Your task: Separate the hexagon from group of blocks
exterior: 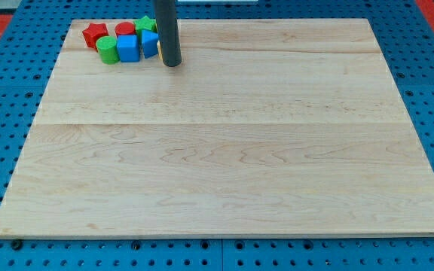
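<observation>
No jaws on our rig, just rod w/ my tip [171, 63] touching yellow block [150, 43] at cluster's right edge, tabletop [224, 150] top-left. Hexagon prob yellow block [125, 30], partly hidden. Risk: pushing now shoves whole group together, not separating.

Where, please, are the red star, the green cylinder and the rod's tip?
red star [93, 34]: camera view, its top face.
green cylinder [108, 50]: camera view, its top and front side.
my tip [172, 64]: camera view, the rod's very bottom end.
</observation>
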Tool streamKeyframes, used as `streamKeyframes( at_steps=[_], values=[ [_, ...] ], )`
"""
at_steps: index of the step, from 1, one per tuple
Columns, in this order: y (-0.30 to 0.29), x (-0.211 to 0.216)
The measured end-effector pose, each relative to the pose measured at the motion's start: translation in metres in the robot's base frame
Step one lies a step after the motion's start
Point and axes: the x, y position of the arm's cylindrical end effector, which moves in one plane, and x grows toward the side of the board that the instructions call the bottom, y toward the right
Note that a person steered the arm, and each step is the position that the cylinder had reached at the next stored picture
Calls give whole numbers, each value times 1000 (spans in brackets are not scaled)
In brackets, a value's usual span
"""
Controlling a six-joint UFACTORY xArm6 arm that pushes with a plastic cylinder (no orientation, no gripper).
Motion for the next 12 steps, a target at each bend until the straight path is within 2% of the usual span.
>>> streamKeyframes(
  at_steps=[1, 2, 3, 4, 5, 6, 7, 8, 12],
  values=[
    [13, 9],
    [78, 8],
    [101, -68],
    [94, -112],
    [23, -113],
    [-17, -107],
    [-15, -44],
    [18, -10],
    [37, -14]
  ],
)
